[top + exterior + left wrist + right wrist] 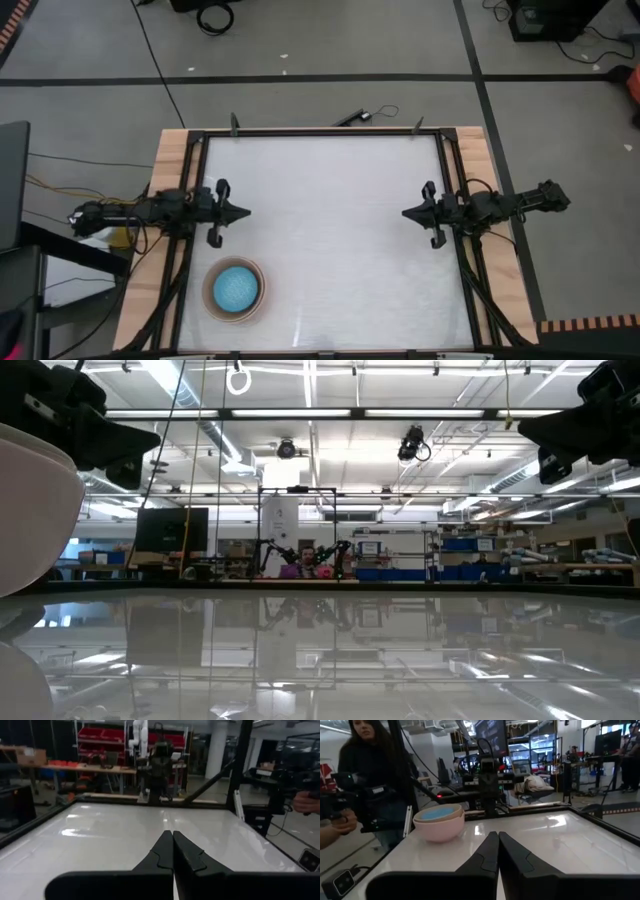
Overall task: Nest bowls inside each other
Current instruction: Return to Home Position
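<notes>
The bowls stand nested in one stack [235, 289] on the white tabletop near its front left corner. The bright blue bowl [438, 812] sits innermost, a grey-beige rim [422, 816] rings it, and a pale salmon wall [440, 830] is outermost. The stack's base rests on the table, and its wall fills the low view's left edge [35, 510]. My left gripper [245, 212] hovers level at the table's left side, shut and holding nothing [173, 834]. My right gripper [406, 212] hovers level at the right side, also shut and holding nothing [498, 834].
A black frame [320, 132] runs round the tabletop. A person [370, 775] stands beyond the table's front edge with a device in hand. Another hand [306, 802] shows beyond the front edge. The white tabletop [330, 230] lies bare between the two grippers.
</notes>
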Controlling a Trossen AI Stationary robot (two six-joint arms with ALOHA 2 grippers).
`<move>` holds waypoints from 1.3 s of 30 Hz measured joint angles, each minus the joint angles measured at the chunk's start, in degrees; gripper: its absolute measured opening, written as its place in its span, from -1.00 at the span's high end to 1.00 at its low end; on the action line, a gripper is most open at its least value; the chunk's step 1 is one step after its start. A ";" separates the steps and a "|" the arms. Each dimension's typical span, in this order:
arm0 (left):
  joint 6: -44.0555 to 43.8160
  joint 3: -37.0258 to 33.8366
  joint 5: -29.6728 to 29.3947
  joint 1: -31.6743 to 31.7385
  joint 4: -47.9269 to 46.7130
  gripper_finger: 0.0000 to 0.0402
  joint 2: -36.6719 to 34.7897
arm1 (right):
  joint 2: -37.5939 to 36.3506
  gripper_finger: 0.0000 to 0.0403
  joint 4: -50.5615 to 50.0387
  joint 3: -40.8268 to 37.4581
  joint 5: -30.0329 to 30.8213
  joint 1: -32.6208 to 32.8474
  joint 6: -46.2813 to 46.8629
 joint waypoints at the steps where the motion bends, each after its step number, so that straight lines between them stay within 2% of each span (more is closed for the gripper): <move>1: 0.41 0.00 0.47 0.00 0.50 1.00 0.00 | -0.01 0.92 -0.40 0.00 -0.01 0.00 0.01; 10: 0.33 -0.01 0.32 0.00 -0.15 0.99 0.00 | -0.01 0.92 -0.44 0.00 -0.24 0.01 0.15; 18: -1.17 -0.02 0.16 0.00 -0.25 0.91 0.00 | -0.01 0.91 -0.46 0.00 -0.27 0.01 0.15; 39: -1.21 -0.04 -0.03 0.00 -0.22 0.90 0.00 | -0.01 0.92 -0.44 0.00 -0.30 0.01 0.17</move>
